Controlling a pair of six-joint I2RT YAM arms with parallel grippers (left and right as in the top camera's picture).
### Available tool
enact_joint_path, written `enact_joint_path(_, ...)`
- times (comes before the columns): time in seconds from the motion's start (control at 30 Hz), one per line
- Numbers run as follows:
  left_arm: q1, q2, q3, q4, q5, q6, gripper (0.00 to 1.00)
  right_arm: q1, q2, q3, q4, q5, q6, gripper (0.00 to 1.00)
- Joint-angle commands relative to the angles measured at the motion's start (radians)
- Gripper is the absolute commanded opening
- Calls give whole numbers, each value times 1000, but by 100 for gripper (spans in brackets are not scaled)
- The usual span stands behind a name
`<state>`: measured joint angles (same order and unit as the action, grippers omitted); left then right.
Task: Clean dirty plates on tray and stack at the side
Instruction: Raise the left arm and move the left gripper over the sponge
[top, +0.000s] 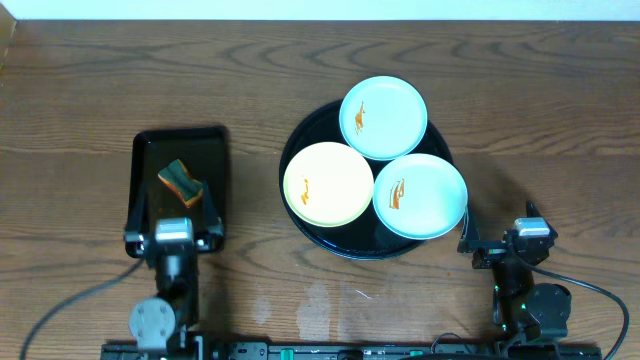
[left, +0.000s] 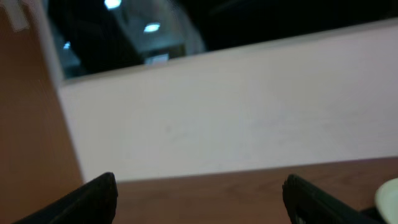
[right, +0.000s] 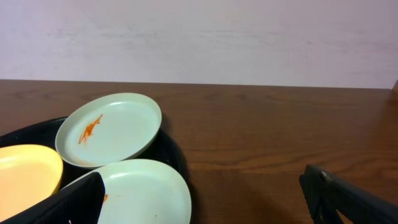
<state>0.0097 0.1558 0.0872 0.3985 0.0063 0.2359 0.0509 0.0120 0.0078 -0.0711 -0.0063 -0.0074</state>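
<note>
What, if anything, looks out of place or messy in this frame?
Each plate carries an orange smear: the yellow plate, the far blue plate and the near blue plate. Both blue ones overhang the rim of the round tray. Nothing looks spilled or broken.

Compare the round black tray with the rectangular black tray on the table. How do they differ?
The round tray is circular; the rectangular tray has straight sides with rounded corners. From overhead, the round tray looks larger than the rectangular tray. The round tray holds three plates, each with an orange smear, while the rectangular tray holds only a sponge. Both are glossy black and sit flat on the wooden table.
</note>
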Motion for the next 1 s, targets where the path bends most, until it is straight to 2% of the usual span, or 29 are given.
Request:
enact_joint_path(0.0, -5, 150, 188, -105, -164, 21, 86, -11, -6, -2, -4, 2, 14, 99)
enact_joint_path(0.1, -4, 332, 391, -314, -223, 21, 86, -11, -6, -2, -4, 2, 14, 99)
enact_joint_path(0.17, -5, 491, 564, -490, -228, 22, 86, -11, -6, -2, -4, 2, 14, 99)
enact_joint_path(0.23, -5, 604, 679, -600, -224, 21, 86, -11, -6, -2, -4, 2, 14, 99)
enact_joint_path(0.33, -5, 759, 821, -716, -152, 21, 86, -11, -6, -2, -4, 2, 14, 99)
enact_joint_path(0.43, -5, 858, 862, -756, -74, 17, 86, -11, -6, -2, -4, 2, 14, 99)
enact_joint_path(0.57, 32, 962, 903, -803, -116, -167, 86, -11, -6, -2, -4, 2, 14, 99)
enact_joint_path(0.67, 123, 1035, 992, -932, -109, -276, 86, -11, -6, -2, -4, 2, 14, 99)
enact_joint_path(0.73, 220, 1098, 1104, -1093, 8, -298, 86, -11, -6, -2, -4, 2, 14, 99)
enact_joint_path(0.8, 292, 1143, 1179, -1190, 138, -298, 86, -11, -6, -2, -4, 2, 14, 99)
enact_joint_path(0.97, 407, 1188, 1225, -1248, 537, -298, 86, -11, -6, -2, -4, 2, 14, 99)
